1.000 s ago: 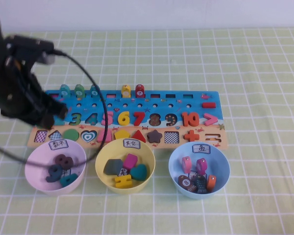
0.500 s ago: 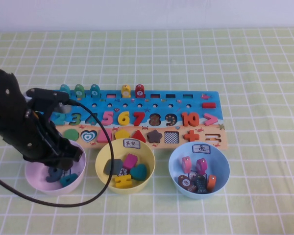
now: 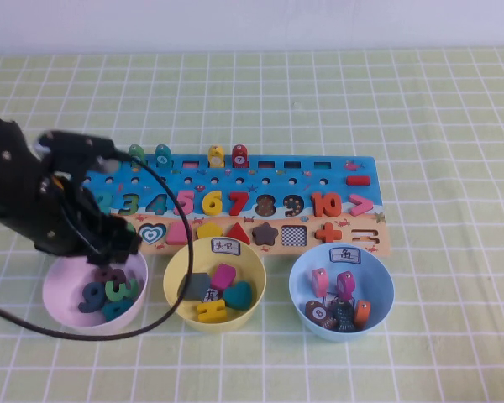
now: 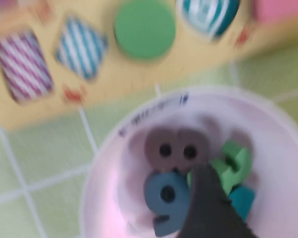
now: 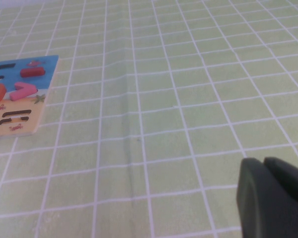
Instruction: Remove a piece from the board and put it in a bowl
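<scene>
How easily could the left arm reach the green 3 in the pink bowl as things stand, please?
Probably yes: the left gripper hangs open right over the pink bowl, where the green 3 lies uncovered on top of other numerals. The right gripper sits apart over the tablecloth.

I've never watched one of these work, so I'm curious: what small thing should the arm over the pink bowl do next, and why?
Probably lift the left gripper straight up and away. The green 3 already lies loose in the pink bowl among the other numerals, and the gripper, open, holds nothing above them. The right gripper sits off to the side over bare cloth, away from the board.
</scene>
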Robot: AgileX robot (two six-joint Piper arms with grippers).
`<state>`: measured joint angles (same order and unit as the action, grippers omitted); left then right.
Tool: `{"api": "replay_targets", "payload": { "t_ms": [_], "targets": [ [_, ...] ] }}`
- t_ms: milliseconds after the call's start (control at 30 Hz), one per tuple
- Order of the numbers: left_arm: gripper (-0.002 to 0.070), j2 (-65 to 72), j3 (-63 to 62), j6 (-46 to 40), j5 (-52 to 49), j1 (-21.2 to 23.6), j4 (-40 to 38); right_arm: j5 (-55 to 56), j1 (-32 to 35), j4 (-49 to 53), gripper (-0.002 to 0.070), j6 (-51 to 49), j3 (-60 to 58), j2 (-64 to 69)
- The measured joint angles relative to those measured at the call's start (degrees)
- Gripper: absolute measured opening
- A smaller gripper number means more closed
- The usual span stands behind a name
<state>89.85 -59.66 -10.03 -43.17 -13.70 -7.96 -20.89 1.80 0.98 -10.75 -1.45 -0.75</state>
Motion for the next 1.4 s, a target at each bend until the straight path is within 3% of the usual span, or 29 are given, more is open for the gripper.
{"api": "replay_targets", "payload": {
  "t_ms": [100, 233, 367, 867, 1400],
  "targets": [
    [0.0274, -6.19, 0.00, -1.21, 1.05, 0.00, 0.00, 0.00, 0.00, 0.00, -0.0018, 0.00, 0.00, 0.00],
    [0.0080, -16.45, 1.18, -3.46, 2.93, 0.00, -0.67, 0.00, 0.00, 0.00, -0.0018, 0.00, 0.00, 0.00],
    [0.0014, -30.79, 7.29, -7.02, 7.24, 0.00, -4.30, 0.00, 0.00, 0.00, -0.0018, 0.00, 0.00, 0.00],
    [0.0000, -80.15, 32.48, -5.76, 9.09, 0.00, -6.06, 0.00, 0.00, 0.00, -0.0018, 0.00, 0.00, 0.00],
    [0.0000, -83.52, 33.49, -3.65, -4.40, 0.00, -3.20, -0.09, 0.00, 0.00, -0.0018, 0.00, 0.00, 0.00]
  ]
}}
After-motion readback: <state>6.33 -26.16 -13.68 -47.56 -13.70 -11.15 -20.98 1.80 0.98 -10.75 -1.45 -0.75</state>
